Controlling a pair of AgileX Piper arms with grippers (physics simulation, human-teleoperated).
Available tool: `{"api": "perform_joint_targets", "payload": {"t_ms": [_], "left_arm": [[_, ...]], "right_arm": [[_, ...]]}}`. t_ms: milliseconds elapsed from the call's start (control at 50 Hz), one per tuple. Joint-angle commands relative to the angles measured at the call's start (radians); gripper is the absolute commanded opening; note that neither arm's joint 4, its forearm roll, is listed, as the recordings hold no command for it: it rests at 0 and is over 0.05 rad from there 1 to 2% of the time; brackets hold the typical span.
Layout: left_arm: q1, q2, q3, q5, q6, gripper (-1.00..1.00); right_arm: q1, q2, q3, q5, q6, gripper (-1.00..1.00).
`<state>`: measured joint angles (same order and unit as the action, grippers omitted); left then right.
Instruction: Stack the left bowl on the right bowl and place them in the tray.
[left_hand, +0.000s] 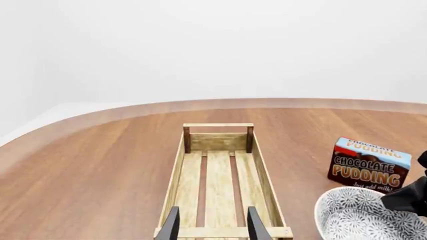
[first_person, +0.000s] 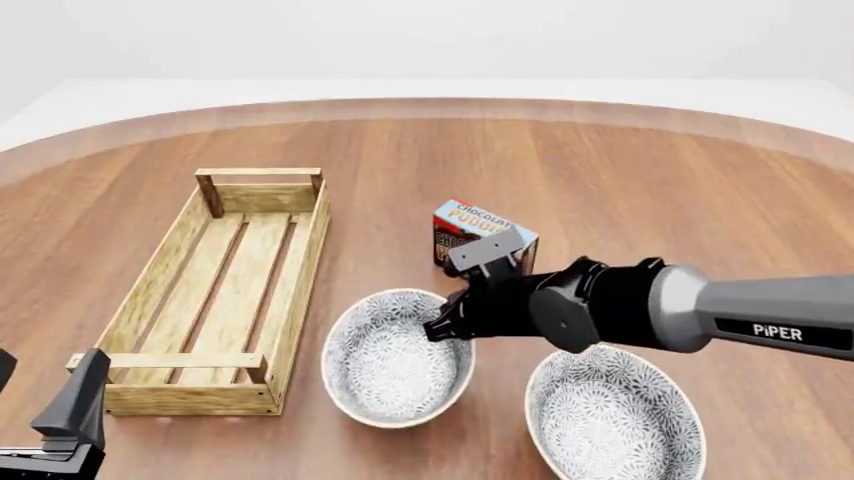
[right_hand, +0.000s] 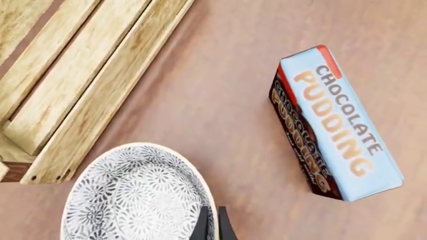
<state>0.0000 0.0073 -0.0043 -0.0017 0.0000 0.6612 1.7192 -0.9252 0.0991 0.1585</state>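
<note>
Just behind the right hand (first_person: 445, 328) gripping the left bowl (first_person: 391, 358) stands the pudding box (first_person: 481, 234).

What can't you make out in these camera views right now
- Right gripper grip: its fingertips sit at the left bowl rim; the front view hides them behind the wrist, the right wrist view shows them only at its bottom edge.
- Chocolate pudding box: lower part hidden by the right arm in the front view.
- Right bowl: near rim cut off by the front view's edge.
- Tray: near end cut off in the left wrist view.
</note>
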Motion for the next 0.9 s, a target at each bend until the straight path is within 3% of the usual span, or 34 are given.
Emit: {"api": "perform_joint_targets", "payload": {"t_ms": [20,480,900], "left_arm": [[0.0,0.0,0.0,0.0,0.0,1.0],[0.0,0.0,0.0,0.0,0.0,1.0],[0.0,0.0,0.0,0.0,0.0,1.0]], "right_arm": [[-0.012,-0.076,-0.014,0.048,-0.029,-1.0],[-0.005,-0.311,-0.073,0.186,-0.046,-1.0],[-0.123,-0.587,-0.046,0.362,-0.079,-1.0]]}}
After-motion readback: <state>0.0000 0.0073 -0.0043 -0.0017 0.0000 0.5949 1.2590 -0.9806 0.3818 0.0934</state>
